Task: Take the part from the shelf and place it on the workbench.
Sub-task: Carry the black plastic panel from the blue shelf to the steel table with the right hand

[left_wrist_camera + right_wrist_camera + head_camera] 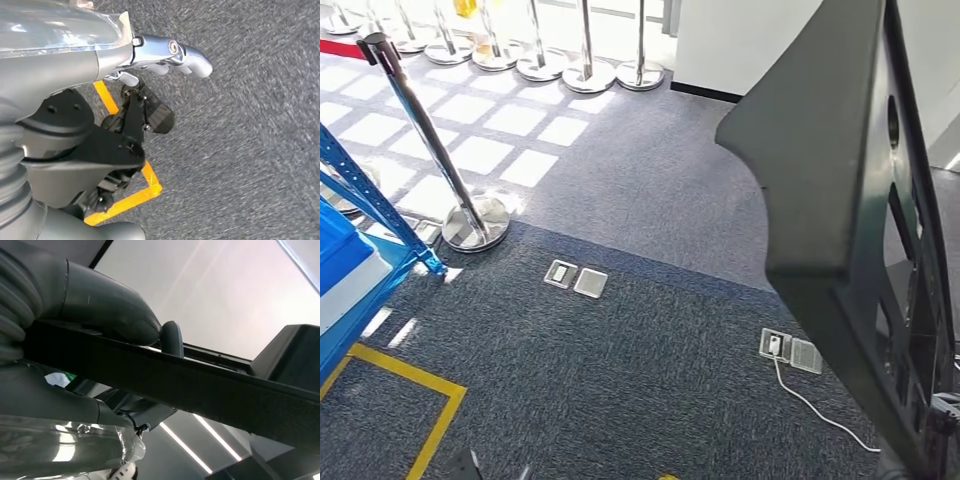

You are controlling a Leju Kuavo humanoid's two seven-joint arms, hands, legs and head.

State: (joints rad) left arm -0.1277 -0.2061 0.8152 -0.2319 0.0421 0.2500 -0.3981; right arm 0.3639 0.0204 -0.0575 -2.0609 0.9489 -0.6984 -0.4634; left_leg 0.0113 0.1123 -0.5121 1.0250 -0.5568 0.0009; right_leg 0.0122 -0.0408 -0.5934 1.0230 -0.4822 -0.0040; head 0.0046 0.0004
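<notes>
The black plastic part [841, 200] looms closest to the head camera, held up at the right of the scene. It is a large moulded panel with cut-outs along one side. In the right wrist view the right hand [113, 315] grips its long dark edge [211, 385], the thumb [171, 338] pressed over the rim and the other fingers wrapped beneath it.

Judging by this, the pick from the shelf is done: the part is off the blue shelf [358, 260], which stands well apart from it, and the robot is mid-carry. Finding the counter and setting the part down remain (no counter can be seen yet).

The part's long axis runs steeply, from its broad rounded end, high and towards the shelf, down to the narrower ribbed end low and away from it.

Between part and shelf lie grey carpet [622, 380], floor sockets [575, 277] and a chrome stanchion [433, 150]; yellow floor tape [433, 420] lies beside the shelf.

The left hand [151, 107] hangs over the carpet holding nothing, fingers loosely curled; whether fully closed I cannot tell.
</notes>
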